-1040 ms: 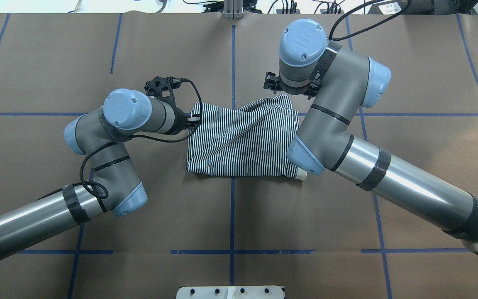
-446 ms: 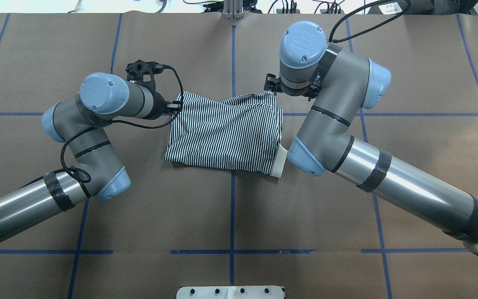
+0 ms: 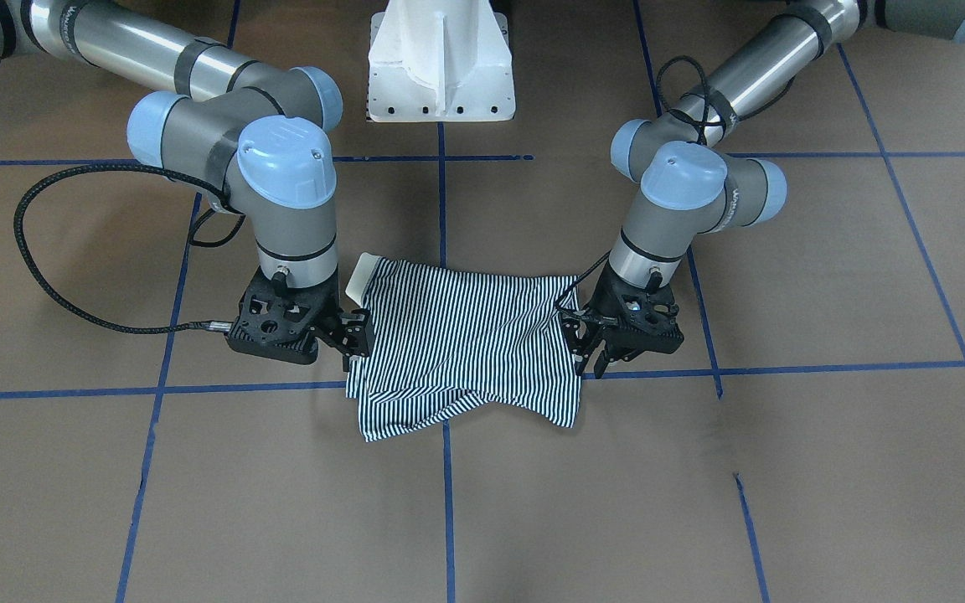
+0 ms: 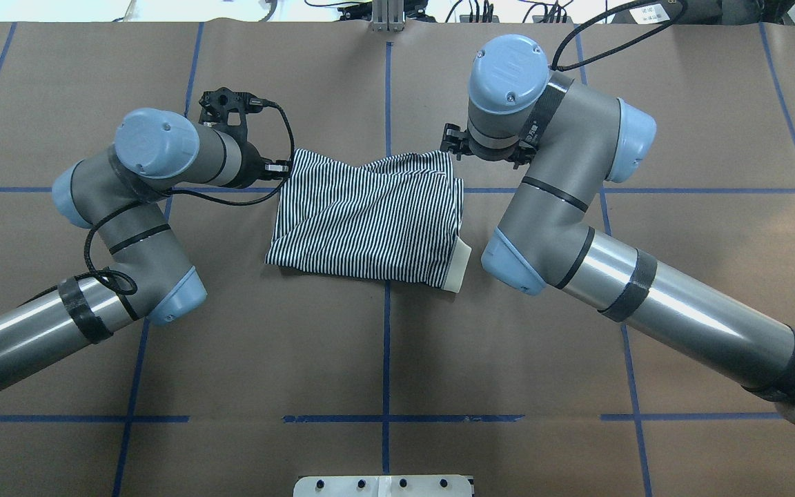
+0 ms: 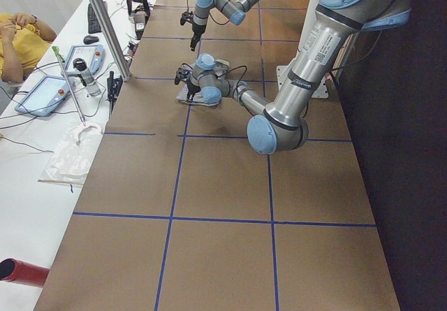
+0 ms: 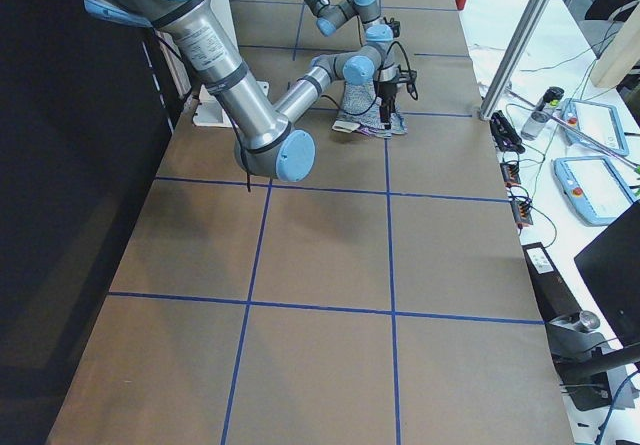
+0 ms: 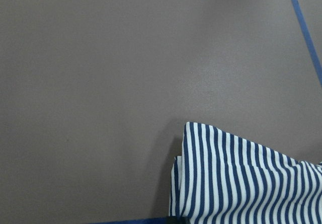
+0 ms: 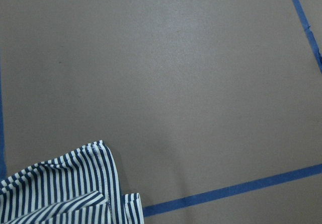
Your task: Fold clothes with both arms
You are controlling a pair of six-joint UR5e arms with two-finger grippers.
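The left arm (image 4: 139, 207) comes in low from the side. It bends at the elbow and turns its wrist toward the middle. The left gripper (image 4: 280, 168) sits at the far left corner of the shirt (image 4: 363, 221) and is opening to let go of the cloth there.

The shirt lies in the middle of the table (image 4: 384, 359), folded into a lumpy square. Its near edge is quite straight. Its far edge is bumpy, with folds piled up. The cloth looks soft and has thin dark blue and white stripes. A plain cream collar (image 4: 459, 266) sticks out at the near right corner.

The right gripper (image 3: 356, 339) is right at the shirt's right edge, and its wrist points down. Its fingers are spread, not pinching. The right arm (image 4: 556, 207) is grey and shiny with light blue caps, and it bends sharply over the table.

The table is flat and brown with blue tape lines (image 4: 386, 442). Bare brown table shows on every side of the shirt.
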